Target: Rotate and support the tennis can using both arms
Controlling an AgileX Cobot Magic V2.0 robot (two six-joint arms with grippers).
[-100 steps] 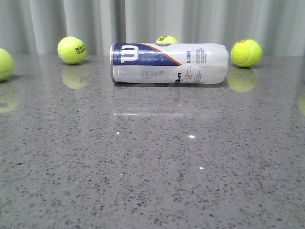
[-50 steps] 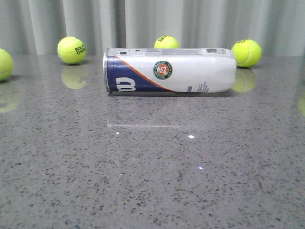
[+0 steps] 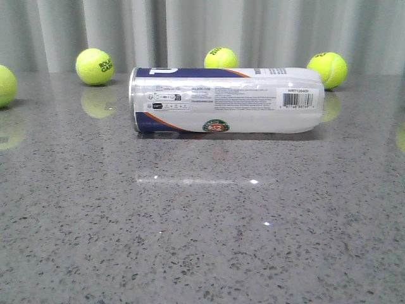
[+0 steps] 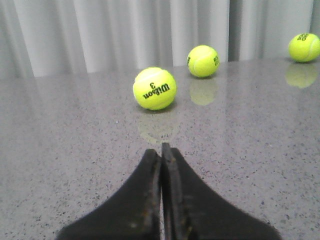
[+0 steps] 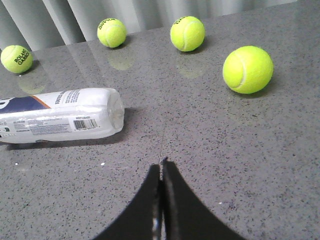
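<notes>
The tennis can (image 3: pixel 226 100) lies on its side across the grey table, metal rim to the left, barcode facing the camera at its right end, round logo low on its front. The right wrist view shows its rounded end (image 5: pixel 60 116). My right gripper (image 5: pixel 161 165) is shut, empty, over bare table some way from that end. In the left wrist view the can is out of sight; my left gripper (image 4: pixel 161 150) is shut and empty, pointing at a yellow-green Wilson ball (image 4: pixel 154 88). Neither arm appears in the front view.
Yellow-green tennis balls lie along the back by the grey curtain: one at the far left edge (image 3: pixel 6 85), one at left (image 3: pixel 95 66), one behind the can (image 3: pixel 221 58), one at right (image 3: pixel 328 69). A nearer ball (image 5: pixel 247 69) lies right of the can's end.
The can has rolled toward the camera, turning about its long axis: the navy W label went round the front and under, and the barcode side now faces forward. No gripper touches it.
</notes>
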